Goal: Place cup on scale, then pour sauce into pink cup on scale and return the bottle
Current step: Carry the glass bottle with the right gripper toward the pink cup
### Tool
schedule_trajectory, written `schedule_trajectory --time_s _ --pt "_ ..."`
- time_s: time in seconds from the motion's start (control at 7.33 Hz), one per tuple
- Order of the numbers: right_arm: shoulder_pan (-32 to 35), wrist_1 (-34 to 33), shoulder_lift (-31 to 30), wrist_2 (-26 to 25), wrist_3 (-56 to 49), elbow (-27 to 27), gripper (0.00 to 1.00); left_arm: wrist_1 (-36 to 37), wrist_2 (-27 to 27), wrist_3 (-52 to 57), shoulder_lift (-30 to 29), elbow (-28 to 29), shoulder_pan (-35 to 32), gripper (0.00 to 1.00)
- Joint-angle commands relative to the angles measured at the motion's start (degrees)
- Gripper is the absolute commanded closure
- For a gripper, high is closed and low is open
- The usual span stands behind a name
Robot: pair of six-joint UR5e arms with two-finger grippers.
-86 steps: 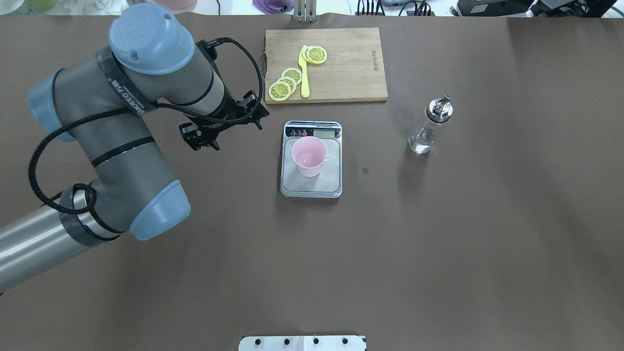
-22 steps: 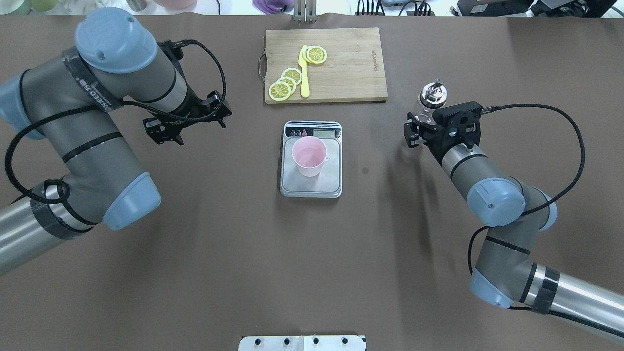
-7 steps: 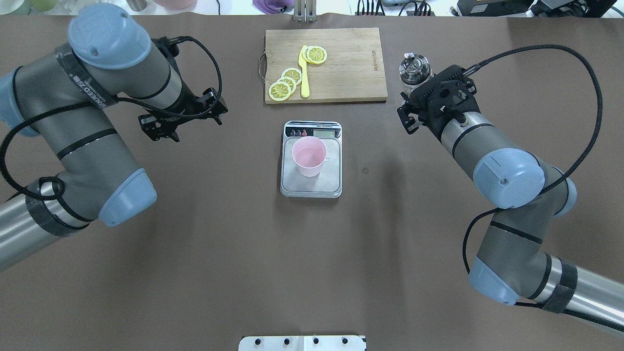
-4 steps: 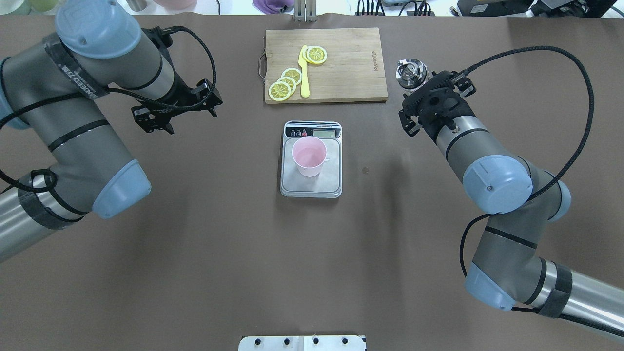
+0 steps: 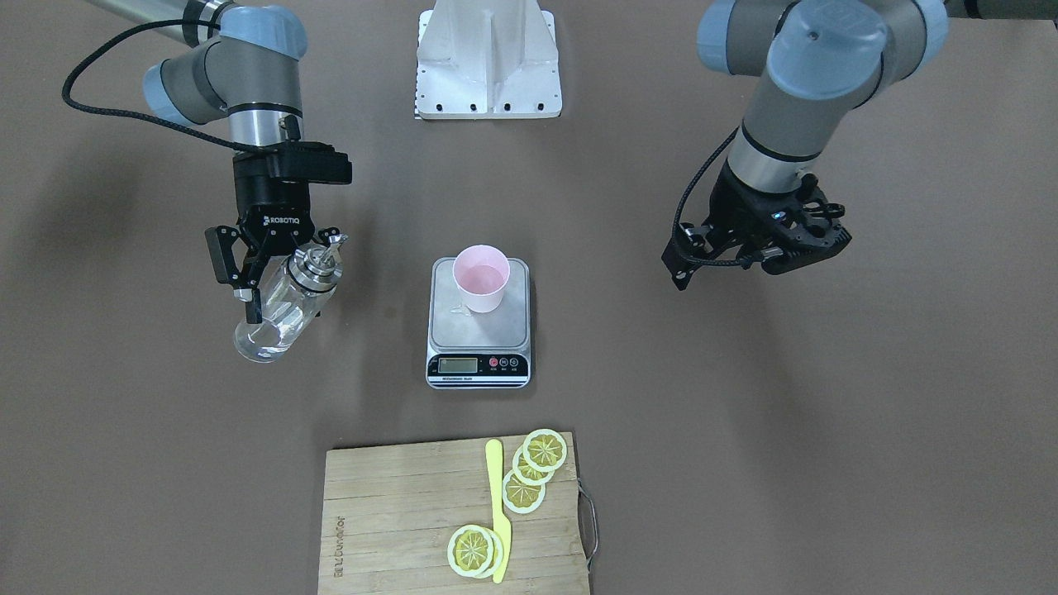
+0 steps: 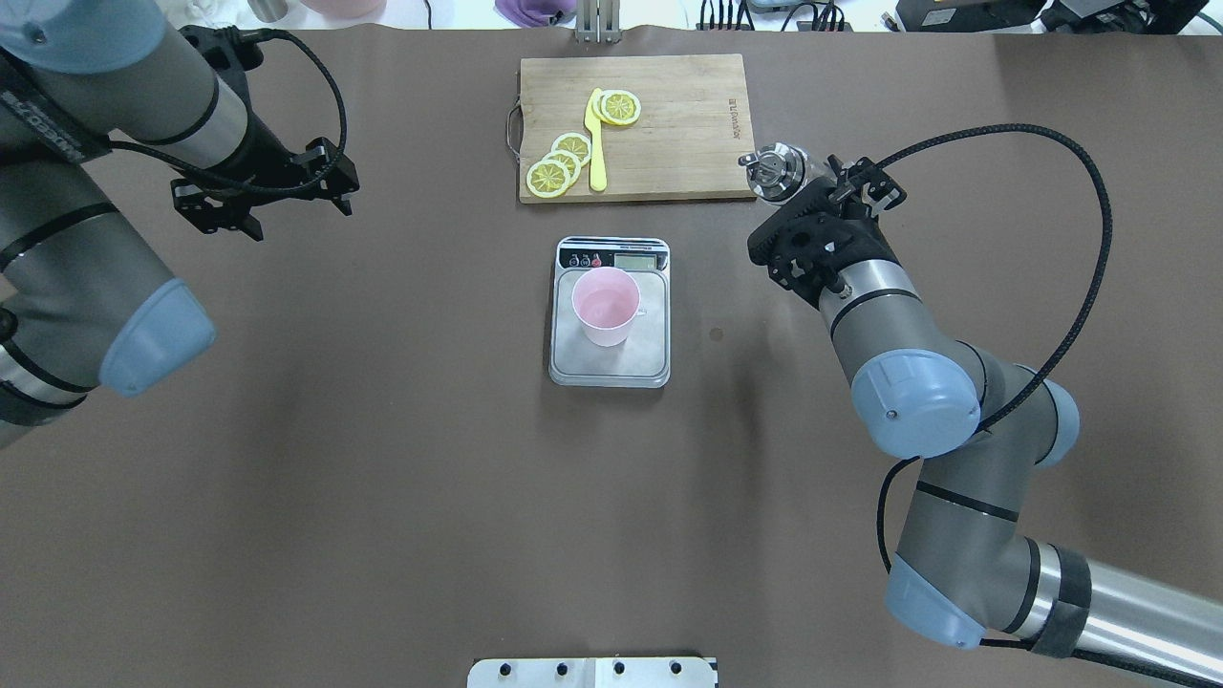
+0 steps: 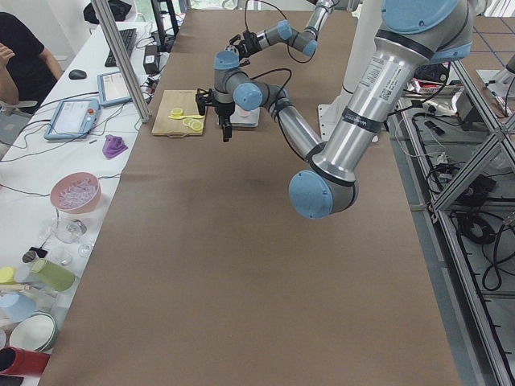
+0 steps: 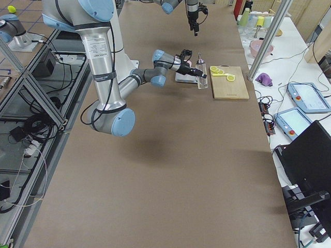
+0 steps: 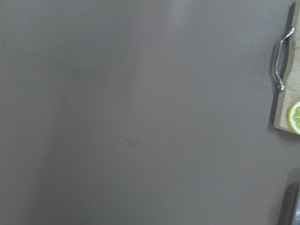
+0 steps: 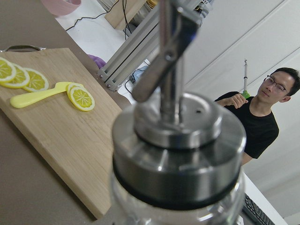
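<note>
— While the bottle (image 5: 285, 310) hangs tilted, clamped in the right gripper (image 5: 277, 277), where's the cup (image 6: 605, 306)?
— On the scale (image 6: 611, 368), at eight o'clock from the bottle in the overhead view, well apart. The left gripper (image 5: 750, 254), spread and empty, sits farther off, at the cup's ten o'clock.

Bottle (image 6: 776, 170): overhead view, glass body hidden beneath right end effector (image 5: 285, 287); only its metal top shows. Right wrist view: blurred, cut off at frame bottom.
Scale (image 5: 478, 330): display digits too small to read.
Cutting board (image 9: 287, 110): left wrist view, cut off at right edge.
Left end effector (image 5: 764, 248): finger spacing hidden.
</note>
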Motion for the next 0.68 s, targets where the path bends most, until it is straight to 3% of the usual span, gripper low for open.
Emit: schedule_trajectory --time_s 0.0,0.55 --pt "-2.72 -2.66 2.46 -6.04 -1.13 -2.87 1.00 -0.03 -1.42 6.19 3.24 -0.10 -2.83 0.02" --pt "-7.21 -11.20 3.10 -18.00 -5.50 -3.85 1.00 -0.03 -1.77 10.87 5.44 0.25 -4.94 0.02"
